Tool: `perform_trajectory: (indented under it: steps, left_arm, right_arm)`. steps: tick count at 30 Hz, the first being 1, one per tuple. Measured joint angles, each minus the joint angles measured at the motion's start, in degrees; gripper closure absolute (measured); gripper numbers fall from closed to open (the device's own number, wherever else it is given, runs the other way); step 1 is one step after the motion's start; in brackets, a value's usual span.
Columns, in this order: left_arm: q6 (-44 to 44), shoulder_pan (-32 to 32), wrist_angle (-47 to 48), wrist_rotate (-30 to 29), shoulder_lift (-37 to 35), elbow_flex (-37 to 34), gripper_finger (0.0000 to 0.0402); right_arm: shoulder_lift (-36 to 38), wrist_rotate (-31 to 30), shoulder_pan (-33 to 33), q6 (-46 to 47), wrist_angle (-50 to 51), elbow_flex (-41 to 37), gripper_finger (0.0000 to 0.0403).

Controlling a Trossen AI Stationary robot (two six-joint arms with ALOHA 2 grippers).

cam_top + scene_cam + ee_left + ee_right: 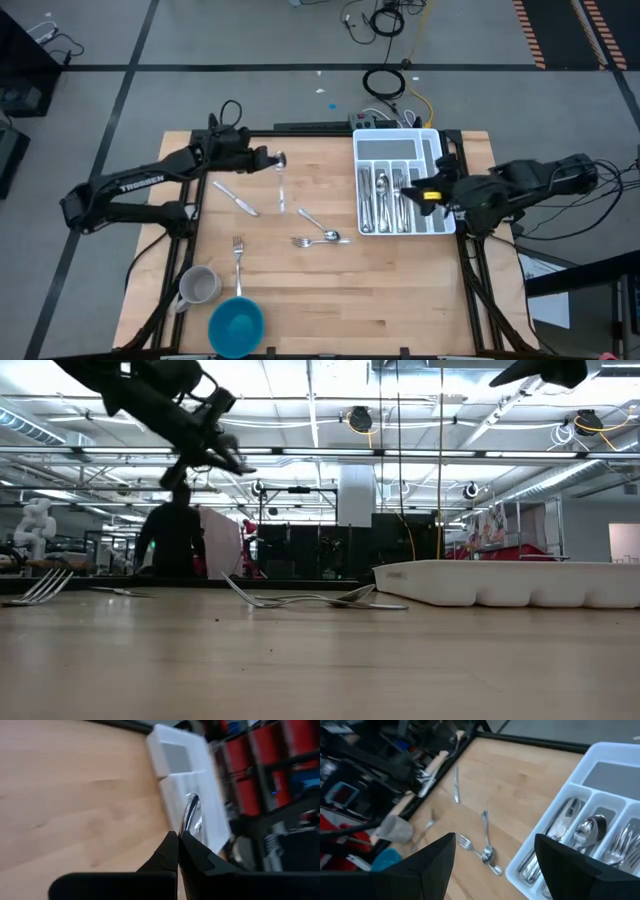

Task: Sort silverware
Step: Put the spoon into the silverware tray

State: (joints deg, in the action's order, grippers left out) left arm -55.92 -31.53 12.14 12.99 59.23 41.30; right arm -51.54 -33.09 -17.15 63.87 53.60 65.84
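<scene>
Left gripper (268, 158) is pinched shut on a spoon (279, 159) above the far left part of the table (400, 290), away from the tray (432, 140), while the right gripper (415, 194) hovers with its fingers spread over that tray. Several pieces already lie in the tray's compartments; a knife (237, 197), a lone fork (238, 251) and a small pile of fork and spoon (322, 236) wait on the wood, so I judge the sorting about half done. Only the high and right wrist views show the mug (197, 287) and blue bowl (236, 326); the left wrist view alone shows the spoon's bowl held between the fingertips (172, 851).
</scene>
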Motion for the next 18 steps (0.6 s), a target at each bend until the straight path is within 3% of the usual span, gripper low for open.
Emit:
perform_trajectory:
  steps: [11,18]
  left_arm:
    - [-8.03,9.65,-24.73,-4.18,11.07,0.33,0.0398]
    - [-7.94,13.96,-28.01,-7.48,23.31,7.58,0.0398]
  right_arm:
    - [8.07,-0.49,0.0,-2.65,-0.04,0.0,0.014]
    - [8.54,-1.94,0.02,-4.58,-0.22,0.0,0.014]
